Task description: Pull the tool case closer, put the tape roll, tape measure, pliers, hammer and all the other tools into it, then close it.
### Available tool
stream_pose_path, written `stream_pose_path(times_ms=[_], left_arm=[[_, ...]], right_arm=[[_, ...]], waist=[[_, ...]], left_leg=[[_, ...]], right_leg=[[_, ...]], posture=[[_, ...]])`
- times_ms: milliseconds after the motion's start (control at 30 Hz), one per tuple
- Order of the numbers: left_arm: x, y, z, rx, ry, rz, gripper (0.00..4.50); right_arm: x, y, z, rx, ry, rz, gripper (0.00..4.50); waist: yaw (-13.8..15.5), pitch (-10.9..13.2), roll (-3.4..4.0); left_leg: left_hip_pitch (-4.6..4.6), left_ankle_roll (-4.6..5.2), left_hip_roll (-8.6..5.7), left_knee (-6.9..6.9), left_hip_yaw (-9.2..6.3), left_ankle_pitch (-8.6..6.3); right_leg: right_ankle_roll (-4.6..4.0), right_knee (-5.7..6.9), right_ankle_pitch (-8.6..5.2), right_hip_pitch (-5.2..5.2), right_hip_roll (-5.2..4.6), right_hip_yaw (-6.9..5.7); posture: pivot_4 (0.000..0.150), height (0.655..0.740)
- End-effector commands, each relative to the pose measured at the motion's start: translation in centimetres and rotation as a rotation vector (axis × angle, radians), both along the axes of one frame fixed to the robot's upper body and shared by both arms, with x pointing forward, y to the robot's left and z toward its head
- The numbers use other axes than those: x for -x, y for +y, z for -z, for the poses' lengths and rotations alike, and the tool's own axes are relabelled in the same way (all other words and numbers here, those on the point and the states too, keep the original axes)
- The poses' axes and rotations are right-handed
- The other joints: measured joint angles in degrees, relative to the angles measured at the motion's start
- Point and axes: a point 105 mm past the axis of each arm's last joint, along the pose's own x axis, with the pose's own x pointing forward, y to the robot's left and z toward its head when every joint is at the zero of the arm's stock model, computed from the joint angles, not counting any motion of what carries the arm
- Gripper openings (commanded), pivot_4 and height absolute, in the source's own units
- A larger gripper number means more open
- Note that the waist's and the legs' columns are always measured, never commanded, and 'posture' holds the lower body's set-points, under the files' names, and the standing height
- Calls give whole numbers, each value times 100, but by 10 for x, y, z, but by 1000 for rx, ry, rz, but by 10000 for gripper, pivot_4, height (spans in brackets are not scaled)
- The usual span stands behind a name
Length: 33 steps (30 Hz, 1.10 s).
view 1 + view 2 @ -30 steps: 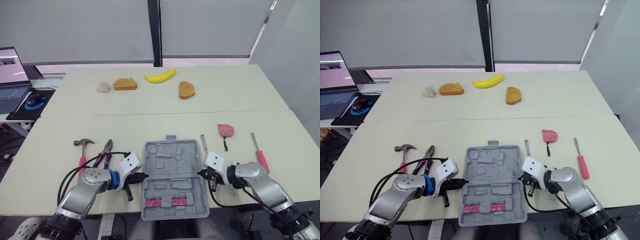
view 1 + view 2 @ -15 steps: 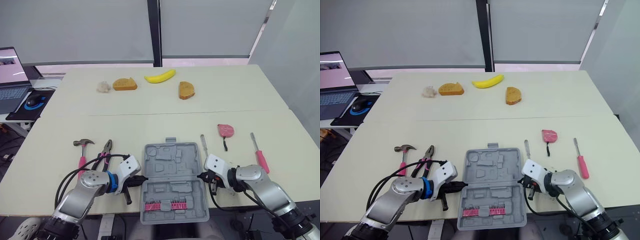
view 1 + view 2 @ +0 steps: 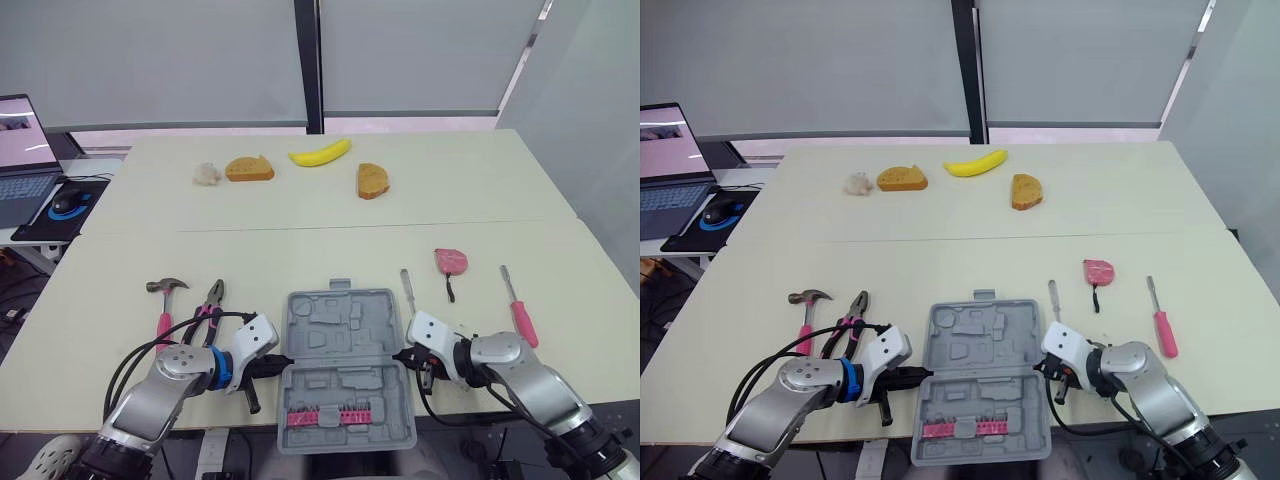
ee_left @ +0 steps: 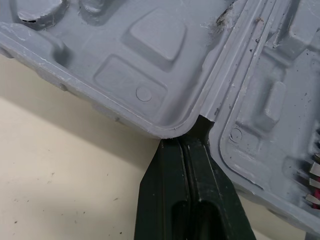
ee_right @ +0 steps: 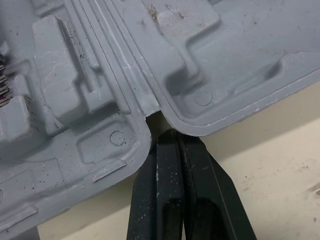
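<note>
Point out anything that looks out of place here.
The tool case hangs over the near edge of the table. A banana and two bread pieces lie at the far side, odd among tools.

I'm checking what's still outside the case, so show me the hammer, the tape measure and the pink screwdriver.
hammer (image 3: 164, 314), left eye view, pink handle.
tape measure (image 3: 451, 261), left eye view, pink body.
pink screwdriver (image 3: 517, 312), left eye view, pink handle.
</note>
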Motion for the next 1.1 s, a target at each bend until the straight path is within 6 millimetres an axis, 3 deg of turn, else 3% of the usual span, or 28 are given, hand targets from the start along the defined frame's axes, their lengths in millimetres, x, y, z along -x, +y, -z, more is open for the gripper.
stream_pose_path(times_ms=[33,300,767,933,1000,1100], left_arm=[[5,-2,2,3,12,16,0],[3,1,3,-7,6,17,0],[-2,30,2,-70,-39,-33,0],[-4,44,-34,41,-155,-63,0],[-2,58,-54,117,-204,-94,0],[0,82,-69,126,-257,-148,0]], right_arm=[[9,7,4,-15,40,-34,140],[8,5,6,-14,46,-16,140],[-12,-37,-10,-38,-13,195,140],[-10,-42,-44,-132,-170,190,140],[-7,-54,-59,-133,-250,226,140],[3,-69,-69,-116,-288,242,140]], waist=[[0,0,0],[0,0,0],[23,0,0],[16,3,3],[23,4,4],[64,4,4]], left_leg=[[0,0,0,0,0,0],[0,0,0,0,-1,0],[1,0,0,0,-4,0],[-6,0,2,-9,-3,0],[-11,0,3,-11,-3,0],[-9,0,3,-10,-4,0]], right_leg=[[0,0,0,0,0,0],[0,-1,0,2,0,-1],[0,-6,0,1,0,-3],[0,-7,0,-4,0,-1],[0,-12,0,-7,0,-2],[1,-27,1,-3,-1,-5]], posture=[[1500,7400],[1500,7400],[1500,7400],[1500,7400],[1500,7400],[1500,7400]])
